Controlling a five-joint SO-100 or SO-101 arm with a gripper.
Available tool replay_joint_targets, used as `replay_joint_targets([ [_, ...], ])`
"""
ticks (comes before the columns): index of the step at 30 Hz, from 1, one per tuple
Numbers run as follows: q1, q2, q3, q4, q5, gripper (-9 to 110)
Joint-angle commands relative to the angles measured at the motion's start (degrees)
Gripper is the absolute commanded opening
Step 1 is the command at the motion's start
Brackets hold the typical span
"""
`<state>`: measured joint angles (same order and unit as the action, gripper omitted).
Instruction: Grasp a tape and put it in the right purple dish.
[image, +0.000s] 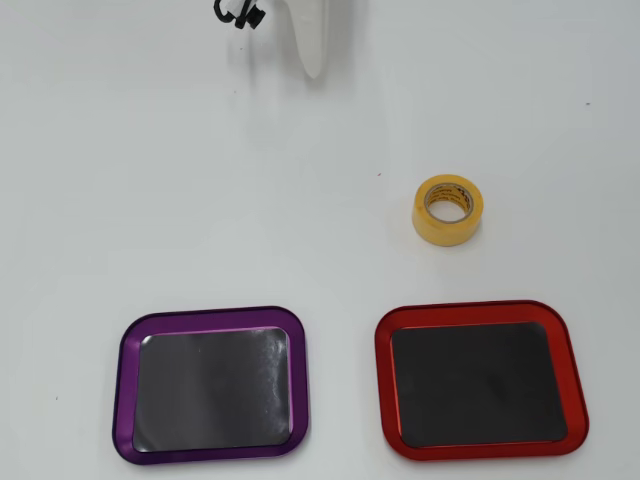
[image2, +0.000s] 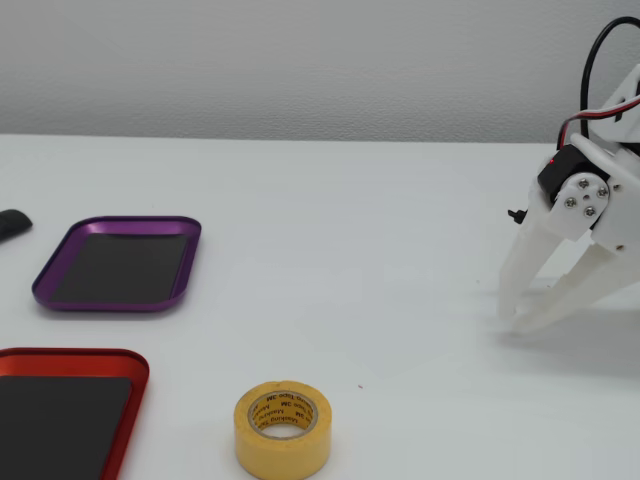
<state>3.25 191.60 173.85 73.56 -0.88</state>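
The yellow tape roll (image: 447, 210) with a tan core lies flat on the white table; in the fixed view it sits near the front (image2: 283, 428). The purple dish (image: 124, 385) has a dark flat inside and holds nothing; it is at the lower left of the overhead view and at the left of the fixed view (image2: 118, 304). My white gripper (image2: 514, 323) stands at the far right of the fixed view, fingertips together on or just above the table, holding nothing. In the overhead view it is at the top edge (image: 313, 66), far from the tape.
A red-rimmed tray (image: 382, 385) of the same shape lies beside the purple dish, below the tape in the overhead view; it also shows in the fixed view (image2: 75, 356). A small black object (image2: 12, 224) lies at the left edge of the fixed view.
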Motion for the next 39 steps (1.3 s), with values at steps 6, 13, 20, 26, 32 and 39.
replay_joint_targets([
  [6, -0.1, 4.5, 0.6, -5.4, -0.3, 0],
  [13, 0.0, 4.5, 0.6, -5.8, -0.4, 0],
  [20, 0.1, 3.5, -4.9, -15.8, -0.4, 0],
  [26, 0.1, -5.4, -15.9, -15.8, -9.5, 0],
  [32, -0.7, -33.0, -31.6, -11.2, -12.4, 5],
  [39, -6.6, -60.3, -51.1, -6.5, -12.1, 16],
])
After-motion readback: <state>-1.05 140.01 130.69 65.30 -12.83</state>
